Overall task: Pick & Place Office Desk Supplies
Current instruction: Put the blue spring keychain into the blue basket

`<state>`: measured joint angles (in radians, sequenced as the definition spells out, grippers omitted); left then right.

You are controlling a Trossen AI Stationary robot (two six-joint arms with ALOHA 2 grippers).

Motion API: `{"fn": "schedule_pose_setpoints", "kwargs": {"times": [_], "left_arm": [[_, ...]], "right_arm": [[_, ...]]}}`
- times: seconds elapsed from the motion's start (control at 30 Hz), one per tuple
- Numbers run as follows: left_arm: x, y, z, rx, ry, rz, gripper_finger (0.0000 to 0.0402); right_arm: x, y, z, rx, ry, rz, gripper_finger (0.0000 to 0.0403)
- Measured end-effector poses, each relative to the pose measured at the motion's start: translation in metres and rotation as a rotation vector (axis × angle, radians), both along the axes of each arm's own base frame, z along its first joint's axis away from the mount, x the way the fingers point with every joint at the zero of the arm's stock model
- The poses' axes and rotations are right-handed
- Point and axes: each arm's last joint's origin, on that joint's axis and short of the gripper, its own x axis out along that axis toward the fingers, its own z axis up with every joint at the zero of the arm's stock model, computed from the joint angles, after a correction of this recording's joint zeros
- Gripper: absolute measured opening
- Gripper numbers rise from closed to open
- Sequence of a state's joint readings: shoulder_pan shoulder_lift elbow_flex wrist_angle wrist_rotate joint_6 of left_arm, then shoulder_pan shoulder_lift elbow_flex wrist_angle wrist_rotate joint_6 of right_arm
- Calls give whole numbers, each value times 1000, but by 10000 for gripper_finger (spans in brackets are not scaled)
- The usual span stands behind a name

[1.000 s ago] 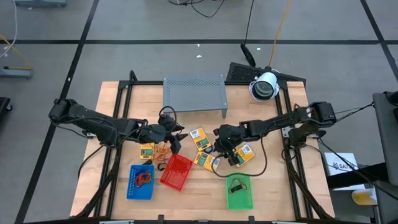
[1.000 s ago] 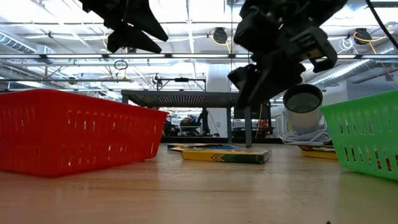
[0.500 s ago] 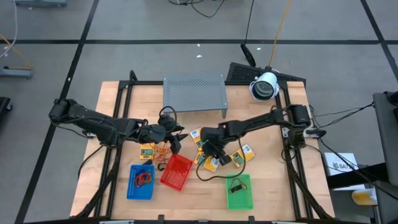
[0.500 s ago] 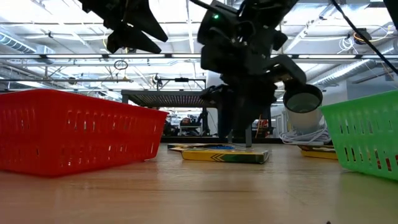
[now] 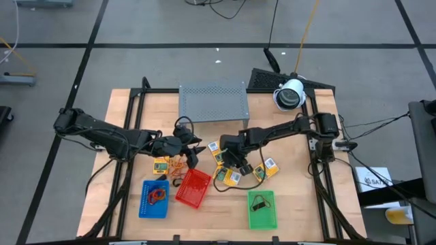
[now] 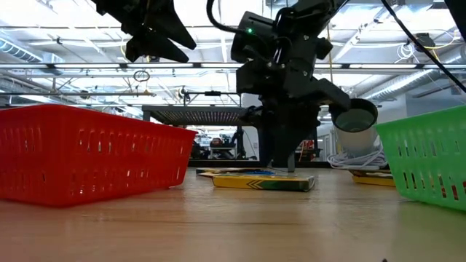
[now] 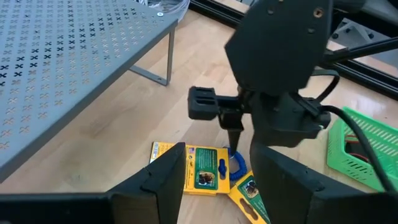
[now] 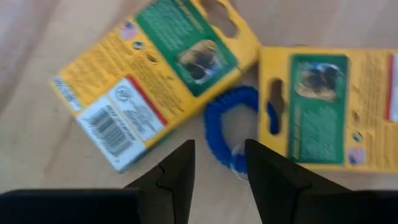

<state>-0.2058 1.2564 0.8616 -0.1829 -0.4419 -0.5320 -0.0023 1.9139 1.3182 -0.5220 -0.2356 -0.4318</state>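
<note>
So the thing that matters right now is that little blue coiled loop [image 8: 233, 134] lying flat on the bench [image 5: 286, 136], wedged in the gap between two yellow packets. One yellow packet [image 8: 149, 68] lies at a slant on one side of it, the other yellow packet [image 8: 329, 102] lies squarer on the far side, and both seem to touch or slightly overlap the loop's edge. Can't tell which is on top.

The right hand [image 8: 217, 165] is pretty much straight above it, fingers pointing down, open a modest amount with the loop sitting right in the gap between the fingertips [image 8: 177, 165]. From the side it looks like the tips are very near the wood but I can't say they're touching. The loop is roughly round, so there's no real long axis to line up with; what counts, I'd guess, is that the fingers straddle the coil and not a packet edge, since those packets crowd it on both sides.

The left hand [image 5: 191, 151] hangs over the orange rubber bands [image 5: 178, 163] nearer the red mesh tray [image 5: 193, 188], clearly farther from the loop, fingers spread with nothing in them. So this one's the right arm's job. The green tray [image 5: 263, 211] is the nearest one on its side.
</note>
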Motion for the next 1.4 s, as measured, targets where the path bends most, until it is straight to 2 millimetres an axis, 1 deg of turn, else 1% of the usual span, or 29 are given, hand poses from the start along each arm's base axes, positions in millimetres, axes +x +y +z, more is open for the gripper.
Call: {"fn": "schedule_pose_setpoints", "kwargs": {"times": [0.2,0.4,0.9,1.03,1.27,1.3,1.4], "left_arm": [[0,0,0,0,0,0,189],[0,0,0,0,0,0,189],[0,-1,0,-13,3,-22,189],[0,-1,0,-13,3,-22,189],[0,-1,0,-14,3,-23,189],[0,-1,0,-14,3,-23,189],[0,-1,0,-14,3,-23,189]], "right_arm": [[0,-2,0,20,11,-55,132],[2,4,1,28,-10,-52,132],[3,4,1,29,-17,-42,132],[2,6,1,76,-15,-21,132],[2,7,1,72,-17,-12,132],[3,7,1,71,-16,-11,132],[6,7,-12,70,6,-10,132]]}}
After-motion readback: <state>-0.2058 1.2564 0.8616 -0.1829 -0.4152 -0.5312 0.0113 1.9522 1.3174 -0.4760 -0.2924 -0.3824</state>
